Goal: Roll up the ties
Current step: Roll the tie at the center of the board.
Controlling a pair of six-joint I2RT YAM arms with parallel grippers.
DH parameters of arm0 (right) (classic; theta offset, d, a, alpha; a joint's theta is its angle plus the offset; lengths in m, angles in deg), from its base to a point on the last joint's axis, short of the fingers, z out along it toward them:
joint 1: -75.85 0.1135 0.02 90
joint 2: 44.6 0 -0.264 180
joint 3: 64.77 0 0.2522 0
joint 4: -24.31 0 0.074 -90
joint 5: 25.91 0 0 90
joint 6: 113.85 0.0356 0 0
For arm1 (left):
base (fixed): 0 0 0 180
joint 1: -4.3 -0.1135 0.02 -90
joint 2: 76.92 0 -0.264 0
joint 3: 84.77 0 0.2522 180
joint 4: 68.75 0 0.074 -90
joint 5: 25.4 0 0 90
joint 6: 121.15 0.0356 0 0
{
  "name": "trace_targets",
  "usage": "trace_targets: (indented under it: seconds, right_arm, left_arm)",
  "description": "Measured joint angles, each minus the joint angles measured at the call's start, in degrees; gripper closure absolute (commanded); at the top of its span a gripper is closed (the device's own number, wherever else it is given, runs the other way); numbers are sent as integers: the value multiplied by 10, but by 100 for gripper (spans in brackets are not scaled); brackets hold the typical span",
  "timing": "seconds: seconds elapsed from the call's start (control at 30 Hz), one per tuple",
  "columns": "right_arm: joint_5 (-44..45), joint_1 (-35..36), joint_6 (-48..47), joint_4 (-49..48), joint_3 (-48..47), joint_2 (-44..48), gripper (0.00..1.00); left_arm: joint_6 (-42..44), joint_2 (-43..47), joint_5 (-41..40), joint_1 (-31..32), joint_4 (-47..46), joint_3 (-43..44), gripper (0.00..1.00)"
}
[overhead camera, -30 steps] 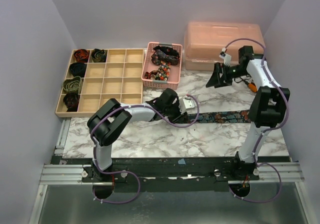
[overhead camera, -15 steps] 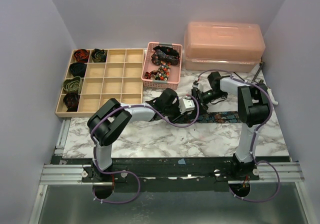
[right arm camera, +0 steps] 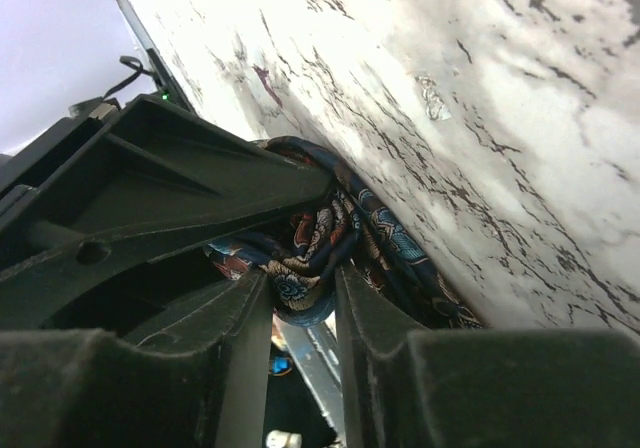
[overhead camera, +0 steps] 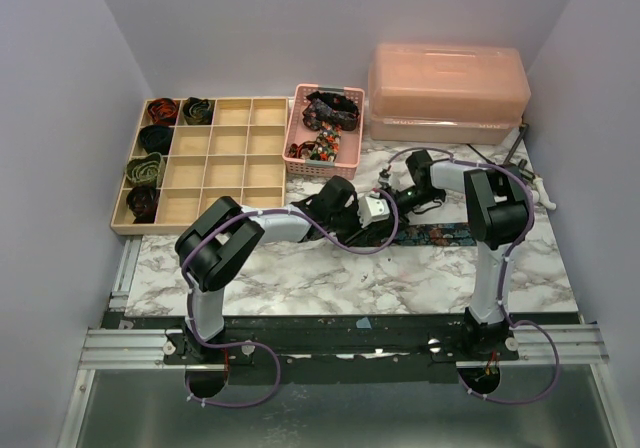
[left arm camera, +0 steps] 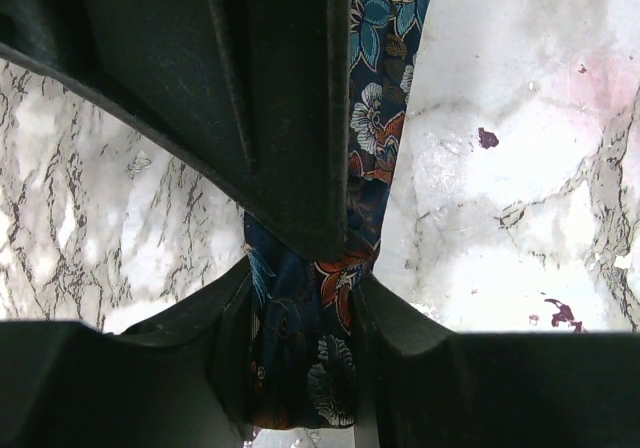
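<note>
Mid-counter, the left gripper [left arm camera: 305, 313] is clamped on the floral tie [overhead camera: 455, 234], which trails toward the counter's right edge. The right gripper [right arm camera: 297, 303] pinches the tie's bunched end right beside it. Along the far edge, the wooden tray [overhead camera: 228, 173] in the left corner holds five coiled ties [overhead camera: 145, 169]. The pink basket [overhead camera: 345, 165] holds loose ties [overhead camera: 330, 113], and a lidded pink box [overhead camera: 447, 83] sits closed.

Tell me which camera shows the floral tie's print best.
Left wrist: the floral tie runs sharp and close, its flowers clear. Right wrist shows a dim bunched fold; top external shows only a short dark strip.
</note>
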Motion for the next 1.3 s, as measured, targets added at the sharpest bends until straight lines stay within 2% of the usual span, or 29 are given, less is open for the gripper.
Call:
trace_targets:
  seconds: [0.07, 0.17, 0.33, 0.4, 0.53, 0.67, 1.0, 1.13, 1.3]
  right_arm:
    - [7, 0, 3, -1, 0, -4, 85]
    - [17, 0, 2, -1, 0, -7, 100]
    - [50, 0, -11, 5, -4, -17, 100]
    - [58, 0, -17, 11, -9, -18, 100]
    - [71, 1, -24, 21, -17, -19, 100]
    - [73, 1, -27, 29, -22, -23, 100]
    - [89, 5, -34, 50, -40, -30, 100]
    - [91, 6, -35, 55, -42, -32, 100]
    - [94, 10, -36, 56, -42, -32, 100]
  left_arm:
    - [0, 0, 0, 0, 0, 0, 64]
    - [0, 0, 1, 0, -3, -1, 49]
    - [-5, 5, 14, -8, -46, -33, 16]
    - [-14, 20, 31, -13, -78, -65, 14]
    - [-44, 61, 66, -42, -142, -141, 15]
    - [-66, 64, 87, -60, -199, -163, 19]
    - [-110, -17, 147, -58, -379, -169, 54]
    - [-118, -22, 153, -52, -425, -170, 62]
    - [-120, -22, 150, -44, -431, -163, 65]
